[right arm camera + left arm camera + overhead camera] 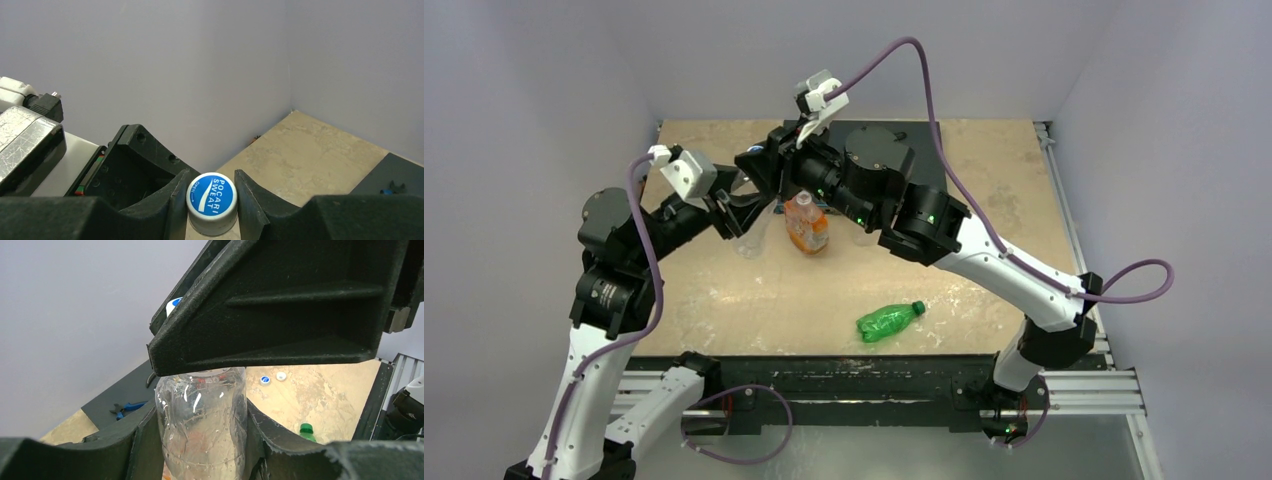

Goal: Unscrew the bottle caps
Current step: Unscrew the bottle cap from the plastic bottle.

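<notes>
Jaws of the left gripper (202, 440) clamped the clear bottle (200, 395); the right gripper (211, 181) pinched the cap (211, 199) atop it.

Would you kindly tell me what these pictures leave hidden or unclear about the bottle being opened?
- Right wrist: the cap hides the neck and thread beneath it, so how far it is unscrewed cannot be told.
- Left wrist: the right fingers cover the neck of the clear bottle, and the bottom edge cuts off its base.
- Top external: both arms hide that bottle almost wholly.
</notes>
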You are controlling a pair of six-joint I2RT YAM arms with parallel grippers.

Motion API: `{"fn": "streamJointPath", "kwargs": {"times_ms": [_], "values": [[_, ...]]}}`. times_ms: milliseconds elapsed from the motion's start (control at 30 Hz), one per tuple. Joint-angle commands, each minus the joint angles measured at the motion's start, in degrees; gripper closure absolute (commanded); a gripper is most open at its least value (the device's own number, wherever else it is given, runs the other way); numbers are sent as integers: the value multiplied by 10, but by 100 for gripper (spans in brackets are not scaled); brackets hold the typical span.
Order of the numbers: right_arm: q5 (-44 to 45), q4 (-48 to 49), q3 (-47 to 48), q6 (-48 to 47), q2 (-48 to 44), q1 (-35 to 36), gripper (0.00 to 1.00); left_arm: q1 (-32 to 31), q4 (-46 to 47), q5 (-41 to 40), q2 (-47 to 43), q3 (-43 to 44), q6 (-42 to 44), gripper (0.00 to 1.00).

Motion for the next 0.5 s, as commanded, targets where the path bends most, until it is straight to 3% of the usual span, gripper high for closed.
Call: {"fn": "streamJointPath", "kwargs": {"times_ms": [0,67,200,467], "values": [[9,30,2,3,-26,2,54,3,20,-2,-8,-6,2,100],[8,33,3,2,-27,2,50,3,21,-2,-8,-8,1,100],[5,37,4,2,-28,2,52,3,22,-1,-7,-7,-1,100],[-4,36,3,8,-26,2,79,3,24,-1,-8,-7,-3,100]]}}
